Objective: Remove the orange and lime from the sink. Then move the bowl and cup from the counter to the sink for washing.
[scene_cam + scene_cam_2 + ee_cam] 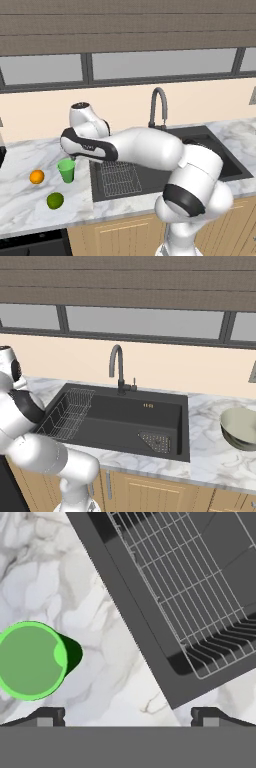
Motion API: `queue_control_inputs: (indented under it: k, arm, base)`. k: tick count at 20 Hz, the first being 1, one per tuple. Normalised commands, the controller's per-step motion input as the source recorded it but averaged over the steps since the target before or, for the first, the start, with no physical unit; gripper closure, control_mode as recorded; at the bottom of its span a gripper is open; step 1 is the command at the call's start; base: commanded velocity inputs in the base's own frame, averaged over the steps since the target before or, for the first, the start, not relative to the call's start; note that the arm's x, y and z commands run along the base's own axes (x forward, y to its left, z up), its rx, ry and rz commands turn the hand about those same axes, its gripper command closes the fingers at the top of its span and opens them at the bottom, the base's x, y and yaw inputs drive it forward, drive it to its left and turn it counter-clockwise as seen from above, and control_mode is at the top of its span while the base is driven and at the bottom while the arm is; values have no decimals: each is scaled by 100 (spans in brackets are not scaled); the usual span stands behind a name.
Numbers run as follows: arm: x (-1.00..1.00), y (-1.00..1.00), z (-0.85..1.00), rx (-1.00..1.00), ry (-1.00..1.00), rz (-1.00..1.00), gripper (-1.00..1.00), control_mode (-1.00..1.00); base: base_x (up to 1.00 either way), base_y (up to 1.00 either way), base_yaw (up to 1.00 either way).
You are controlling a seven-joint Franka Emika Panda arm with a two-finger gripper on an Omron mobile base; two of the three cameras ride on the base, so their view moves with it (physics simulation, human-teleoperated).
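The light-green cup (66, 170) stands upright on the counter (20, 210), just left of the sink (200, 150). The orange (36, 176) and the lime (55, 200) lie on the counter left of and in front of the cup. In the hand view my gripper (128, 716) is open and empty, looking down on the marble between the cup (32, 660) and the sink's left rim (125, 612). The cup is left of the left fingertip (47, 716). The pale bowl (240, 428) rests on the counter right of the sink (125, 416).
A wire rack (117, 177) fills the left end of the basin, and a drain (156, 441) sits at its right front. The curved faucet (158, 107) rises behind the sink. My arm stretches over the basin's left half. The wall and window are behind.
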Motion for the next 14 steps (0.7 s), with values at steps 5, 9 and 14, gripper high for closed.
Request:
queue_control_inputs:
  k: [5, 9, 14]
  arm:
    - [7, 7, -8, 0, 1, 0, -100, -100]
    - [11, 8, -7, 0, 1, 0, -100, -100]
    - [13, 11, -8, 0, 1, 0, -100, -100]
  base:
    - [0, 0, 0]
    - [0, 0, 0]
    - [0, 0, 0]
